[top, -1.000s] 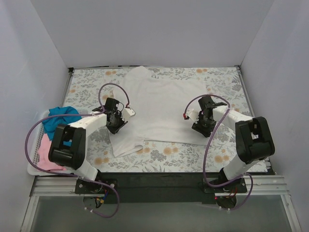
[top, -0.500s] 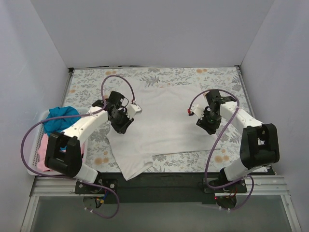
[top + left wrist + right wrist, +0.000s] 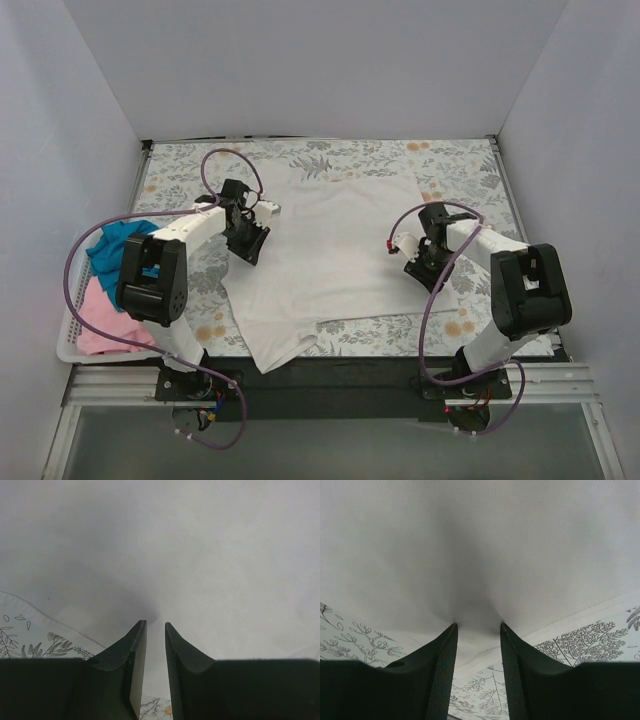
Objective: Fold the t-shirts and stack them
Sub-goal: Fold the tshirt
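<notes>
A white t-shirt (image 3: 335,255) lies spread flat on the floral table cover (image 3: 180,170), with its near left corner hanging over the front edge. My left gripper (image 3: 250,240) rests on the shirt's left edge. Its jaws stand a narrow gap apart, tips pressed onto the cloth (image 3: 200,555), and nothing is pinched in my left gripper (image 3: 155,623). My right gripper (image 3: 425,265) sits at the shirt's right edge. Up close my right gripper (image 3: 477,625) is open, with the hem (image 3: 470,540) running between the fingers. A teal shirt (image 3: 120,245) and a pink shirt (image 3: 105,320) lie in the basket.
A white slotted basket (image 3: 68,352) stands at the left edge of the table. White walls close in the back and both sides. Purple cables loop over both arms. The cover shows beside the shirt in the left wrist view (image 3: 30,640) and in the right wrist view (image 3: 600,640).
The white shirt was dragged toward the near edge and flattened out. Since then both grippers have stayed at its side edges, and the jaws now stand apart.
</notes>
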Controlling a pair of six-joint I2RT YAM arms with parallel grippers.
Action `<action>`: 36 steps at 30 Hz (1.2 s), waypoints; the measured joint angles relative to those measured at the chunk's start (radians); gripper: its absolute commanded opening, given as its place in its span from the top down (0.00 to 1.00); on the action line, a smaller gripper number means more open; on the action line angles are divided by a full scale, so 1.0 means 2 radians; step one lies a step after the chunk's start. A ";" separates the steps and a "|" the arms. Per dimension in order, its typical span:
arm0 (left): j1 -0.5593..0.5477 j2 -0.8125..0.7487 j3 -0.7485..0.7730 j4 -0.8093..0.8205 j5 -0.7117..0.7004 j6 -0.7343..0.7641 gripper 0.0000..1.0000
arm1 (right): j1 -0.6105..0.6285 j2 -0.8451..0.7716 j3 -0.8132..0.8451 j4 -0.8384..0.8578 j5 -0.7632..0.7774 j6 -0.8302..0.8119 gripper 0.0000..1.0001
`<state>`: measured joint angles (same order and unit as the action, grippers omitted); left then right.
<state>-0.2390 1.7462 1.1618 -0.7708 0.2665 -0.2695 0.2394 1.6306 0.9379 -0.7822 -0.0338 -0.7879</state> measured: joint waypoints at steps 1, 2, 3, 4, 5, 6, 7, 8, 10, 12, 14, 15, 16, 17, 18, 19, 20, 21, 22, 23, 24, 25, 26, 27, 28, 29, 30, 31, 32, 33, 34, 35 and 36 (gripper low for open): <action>0.000 0.000 -0.005 0.005 -0.002 0.000 0.80 | 0.003 -0.010 -0.010 0.006 0.005 0.000 0.55; 0.000 -0.001 -0.013 0.009 -0.004 0.000 0.80 | 0.005 -0.019 -0.023 0.014 0.009 0.000 0.55; 0.000 -0.003 -0.023 0.011 -0.007 0.000 0.80 | 0.008 -0.030 -0.034 0.020 0.014 0.000 0.55; 0.000 -0.005 -0.034 0.012 -0.010 0.001 0.80 | 0.010 -0.043 -0.049 0.023 0.018 0.000 0.55; 0.000 -0.007 -0.050 0.013 -0.013 0.003 0.80 | 0.013 -0.049 -0.054 0.023 0.019 0.000 0.55; 0.000 -0.013 -0.059 0.013 -0.013 0.005 0.80 | 0.018 -0.060 -0.066 0.025 0.022 0.000 0.55; 0.000 -0.023 -0.068 0.014 -0.014 0.008 0.80 | 0.022 -0.072 -0.075 0.024 0.023 0.000 0.54; 0.000 -0.034 -0.076 0.012 -0.014 0.011 0.80 | 0.027 -0.084 -0.084 0.019 0.023 0.000 0.50; 0.002 -0.049 -0.084 0.002 -0.013 0.014 0.78 | 0.034 -0.100 -0.095 -0.007 0.012 0.000 0.41; 0.006 -0.055 -0.074 -0.010 0.003 0.018 0.73 | 0.035 -0.103 -0.092 -0.039 -0.010 -0.001 0.24; 0.010 -0.054 -0.042 -0.020 0.023 0.015 0.70 | 0.027 -0.101 -0.057 -0.077 -0.031 -0.003 0.18; 0.012 -0.051 -0.016 -0.025 0.031 0.011 0.68 | 0.020 -0.098 -0.033 -0.088 -0.040 -0.004 0.18; 0.014 -0.045 0.017 -0.025 0.038 0.004 0.66 | 0.009 -0.090 0.007 -0.099 -0.054 -0.005 0.18; 0.015 -0.038 0.051 -0.016 0.044 -0.004 0.65 | -0.003 -0.073 0.058 -0.108 -0.064 -0.004 0.18; 0.016 -0.029 0.088 -0.009 0.048 -0.014 0.61 | -0.017 -0.053 0.114 -0.107 -0.077 -0.002 0.18; 0.017 -0.015 0.126 0.001 0.052 -0.024 0.57 | -0.031 -0.027 0.169 -0.101 -0.091 0.001 0.18; 0.017 -0.003 0.155 0.014 0.054 -0.035 0.55 | -0.045 0.001 0.224 -0.097 -0.104 0.006 0.19; 0.017 0.014 0.190 0.030 0.056 -0.050 0.53 | -0.060 0.033 0.277 -0.094 -0.115 0.013 0.19; 0.017 0.036 0.228 0.040 0.058 -0.064 0.52 | -0.073 0.064 0.325 -0.089 -0.127 0.019 0.19; 0.017 0.061 0.263 0.053 0.058 -0.077 0.52 | -0.086 0.098 0.374 -0.088 -0.135 0.028 0.19; 0.018 0.087 0.298 0.064 0.057 -0.091 0.52 | -0.099 0.133 0.423 -0.087 -0.142 0.038 0.19; 0.018 0.115 0.332 0.072 0.054 -0.104 0.52 | -0.110 0.168 0.466 -0.082 -0.147 0.046 0.20; 0.019 0.143 0.361 0.082 0.047 -0.117 0.51 | -0.119 0.201 0.504 -0.077 -0.151 0.055 0.20; 0.020 0.170 0.387 0.089 0.043 -0.128 0.50 | -0.127 0.232 0.537 -0.075 -0.152 0.062 0.20; 0.021 0.193 0.409 0.093 0.038 -0.138 0.48 | -0.134 0.261 0.564 -0.073 -0.153 0.068 0.20; 0.022 0.221 0.434 0.094 0.035 -0.147 0.46 | -0.139 0.283 0.583 -0.072 -0.152 0.072 0.21; 0.024 0.248 0.456 0.098 0.032 -0.156 0.46 | -0.144 0.307 0.601 -0.068 -0.151 0.078 0.21; 0.027 0.273 0.476 0.102 0.029 -0.165 0.44 | -0.147 0.333 0.618 -0.066 -0.147 0.081 0.22; 0.028 0.292 0.489 0.103 0.027 -0.170 0.43 | -0.148 0.347 0.624 -0.063 -0.144 0.083 0.22; 0.031 0.310 0.498 0.104 0.023 -0.175 0.43 | -0.149 0.362 0.628 -0.061 -0.140 0.084 0.22; 0.032 0.323 0.504 0.106 0.021 -0.178 0.43 | -0.148 0.374 0.630 -0.058 -0.138 0.084 0.22; 0.034 0.334 0.505 0.109 0.018 -0.180 0.43 | -0.147 0.383 0.630 -0.055 -0.135 0.084 0.23; 0.035 0.341 0.505 0.109 0.015 -0.182 0.43 | -0.146 0.391 0.630 -0.053 -0.133 0.084 0.24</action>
<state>-0.1696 2.4275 2.1723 -0.5529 0.2970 -0.6342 -0.0528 2.4123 2.1975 -0.8879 -0.2993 -0.6201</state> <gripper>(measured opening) 0.566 0.780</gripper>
